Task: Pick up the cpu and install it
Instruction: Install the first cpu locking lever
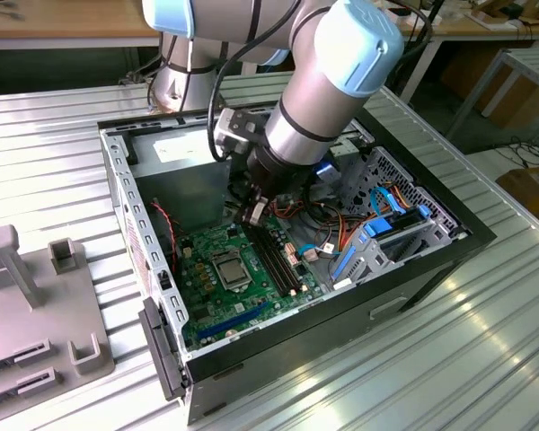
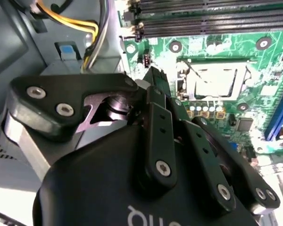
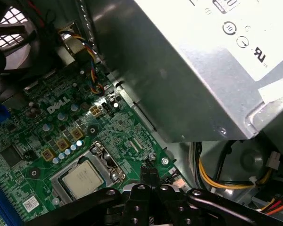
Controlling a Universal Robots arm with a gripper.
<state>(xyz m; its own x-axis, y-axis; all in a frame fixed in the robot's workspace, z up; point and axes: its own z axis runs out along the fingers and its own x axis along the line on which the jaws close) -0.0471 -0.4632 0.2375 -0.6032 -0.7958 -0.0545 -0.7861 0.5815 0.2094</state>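
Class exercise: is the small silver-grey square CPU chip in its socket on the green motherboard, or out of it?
In: the small silver-grey square CPU chip lies flat inside the metal-framed socket on the green motherboard.

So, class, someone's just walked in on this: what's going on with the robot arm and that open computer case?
A robot arm has reached into the open computer case, its gripper just above the green motherboard, near the power-supply box. The cpu with its silver-grey top already sits in the socket on the board, and the gripper is beside it rather than over it. The fingers are together with nothing between them in the first wrist view.
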